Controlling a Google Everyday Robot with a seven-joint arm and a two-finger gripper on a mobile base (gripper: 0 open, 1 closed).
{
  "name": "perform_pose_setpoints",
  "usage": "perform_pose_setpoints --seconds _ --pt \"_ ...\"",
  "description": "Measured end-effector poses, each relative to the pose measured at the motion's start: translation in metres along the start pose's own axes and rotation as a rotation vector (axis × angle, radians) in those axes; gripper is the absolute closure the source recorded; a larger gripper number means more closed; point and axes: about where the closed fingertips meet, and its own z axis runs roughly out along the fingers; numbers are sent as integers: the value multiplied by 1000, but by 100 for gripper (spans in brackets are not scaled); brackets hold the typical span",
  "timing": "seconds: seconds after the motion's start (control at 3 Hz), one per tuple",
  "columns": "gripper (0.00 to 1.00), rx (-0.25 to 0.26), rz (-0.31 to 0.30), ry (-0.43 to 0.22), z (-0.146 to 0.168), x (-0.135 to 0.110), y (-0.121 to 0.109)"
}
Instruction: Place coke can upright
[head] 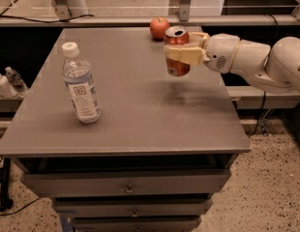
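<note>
The coke can (pixel 177 65) is red with a silver top and stands upright in the air above the right part of the grey table (pixel 135 120). My gripper (pixel 181 53) reaches in from the right and is shut on the can's middle with its tan fingers (pixel 186 55). The can hangs clear of the tabletop, and its shadow lies below it on the table.
A clear water bottle (pixel 81 83) with a white cap stands upright on the left of the table. A red apple (pixel 159 27) sits at the far edge behind the can. Drawers are under the table. Small bottles (pixel 5 83) stand on a low shelf at left.
</note>
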Motion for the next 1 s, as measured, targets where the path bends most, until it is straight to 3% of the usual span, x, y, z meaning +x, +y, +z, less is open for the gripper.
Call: perform_pose_setpoints --seconds 1.0 --pt "100 -6 58 -13 -24 45 6"
